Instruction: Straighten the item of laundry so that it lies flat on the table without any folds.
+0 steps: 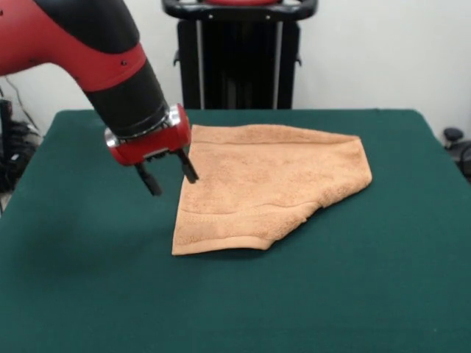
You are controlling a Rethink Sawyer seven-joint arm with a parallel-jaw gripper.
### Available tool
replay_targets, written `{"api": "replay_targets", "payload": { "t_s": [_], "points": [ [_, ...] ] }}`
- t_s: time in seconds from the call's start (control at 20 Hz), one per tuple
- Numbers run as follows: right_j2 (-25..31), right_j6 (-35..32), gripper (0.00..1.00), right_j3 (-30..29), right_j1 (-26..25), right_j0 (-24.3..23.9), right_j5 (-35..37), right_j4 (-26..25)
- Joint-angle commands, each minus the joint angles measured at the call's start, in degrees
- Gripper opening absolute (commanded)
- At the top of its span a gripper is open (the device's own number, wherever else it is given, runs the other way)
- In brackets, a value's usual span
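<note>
Here's the towel (268, 187), lying near the middle of the green surface (88, 294), a little toward the far edge. It's not flat: one side is folded over, leaving a slanted edge running down toward the near side, and a ribbed band shows along the near hem. The red-and-black arm reaches in from the upper left, and the claw (168, 175) hangs at the towel's left edge, its two dark fingers (188, 168) spread apart with nothing between them, one tip right by the cloth's border.
</note>
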State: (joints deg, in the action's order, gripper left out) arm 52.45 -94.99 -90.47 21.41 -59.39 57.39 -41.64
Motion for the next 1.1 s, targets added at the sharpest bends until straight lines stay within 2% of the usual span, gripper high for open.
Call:
{"api": "replay_targets", "payload": {
  "t_s": [0.05, 0.45, 0.85, 1.1],
  "points": [
    [-2.3, 12.2, 1.0, -9.6, 0.8, 0.7, 0.4, -1.7],
    [-4.5, 9.8, 1.0, -13.8, -0.4, -1.1, -4.4, -5.2],
    [-7.4, 7.1, 1.0, -13.5, -4.3, -1.8, -8.3, -9.8],
    [-7.7, 6.2, 1.0, -13.0, -4.7, -0.7, -8.1, -9.2]
  ]
}}
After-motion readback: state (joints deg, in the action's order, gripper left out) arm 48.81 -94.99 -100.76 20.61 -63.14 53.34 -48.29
